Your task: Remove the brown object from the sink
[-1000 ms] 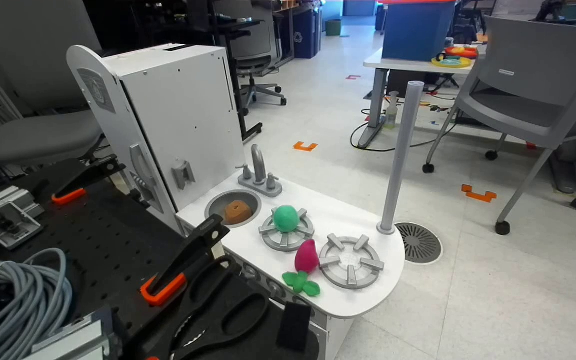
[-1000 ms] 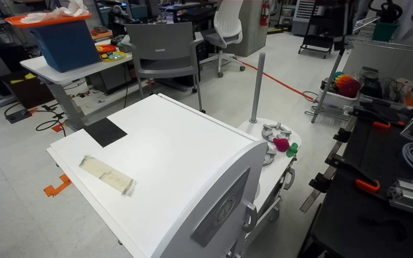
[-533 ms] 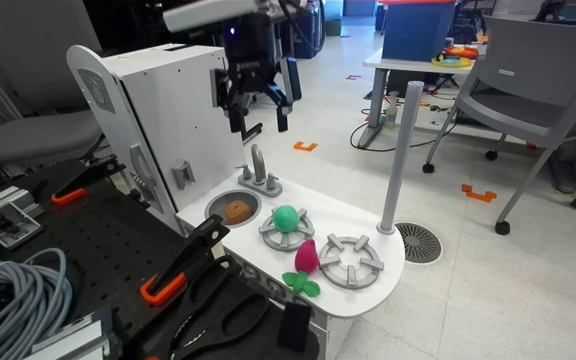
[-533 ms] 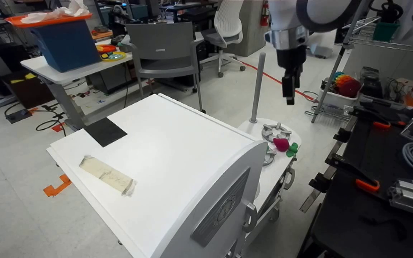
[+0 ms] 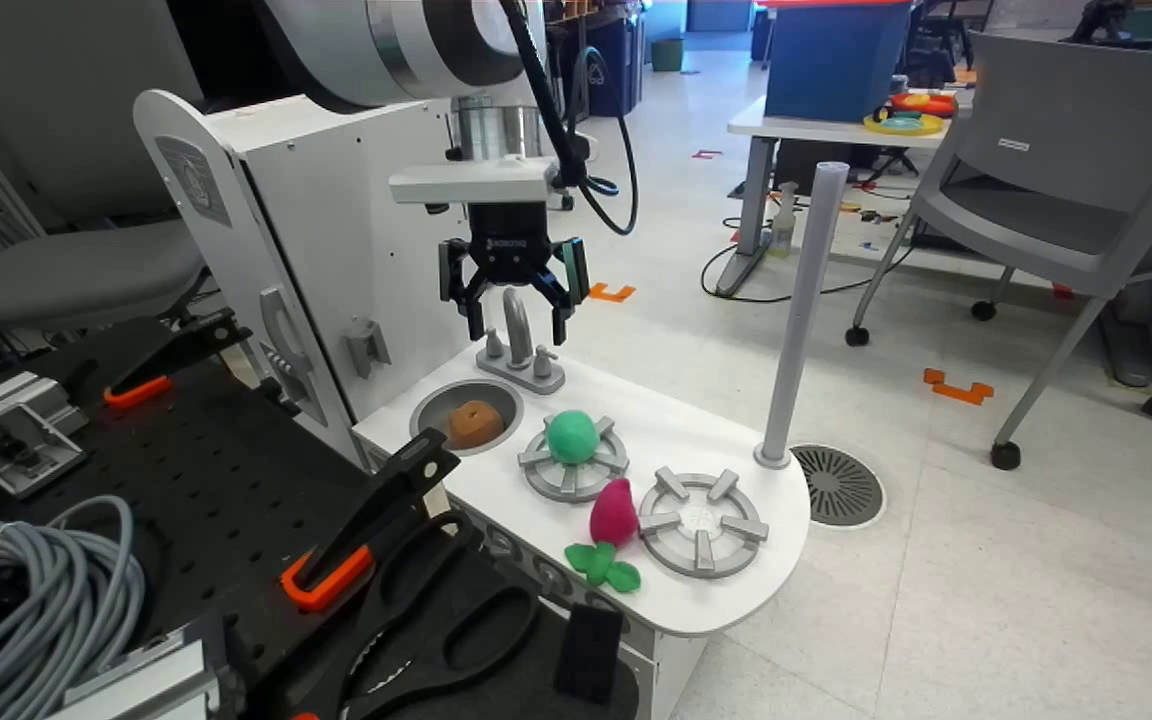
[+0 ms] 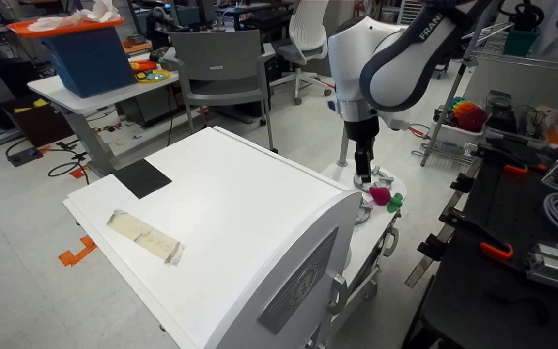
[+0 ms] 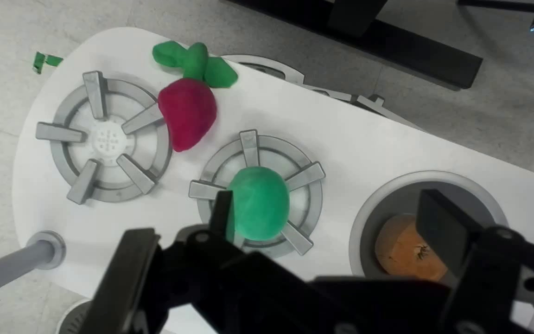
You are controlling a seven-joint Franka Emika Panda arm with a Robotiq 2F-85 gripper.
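The brown object (image 5: pixel 474 425) lies in the round grey sink (image 5: pixel 432 412) of the white toy kitchen. It also shows in the wrist view (image 7: pixel 403 250), partly covered by the right finger (image 7: pixel 445 227). The white cabinet hides the brown object in an exterior view. My gripper (image 5: pixel 518 326) points down with its jaws wide apart and nothing between them. It is above the counter near the faucet. In the wrist view the gripper (image 7: pixel 331 218) spans from the green ball to the sink. The gripper also shows in an exterior view (image 6: pixel 365 175).
A green ball (image 5: pixel 572 437) sits on the burner beside the sink. A magenta toy with green leaves (image 5: pixel 613 512) lies against the far burner (image 5: pixel 703 560). The faucet (image 5: pixel 516 335), white cabinet (image 5: pixel 366 230) and upright grey pole (image 5: pixel 801 320) stand around the counter. A black table (image 5: pixel 196 440) adjoins it.
The arm was out of one exterior view a second ago. It came in from above and has since lowered toward the counter, jaws apart. The objects have not moved.
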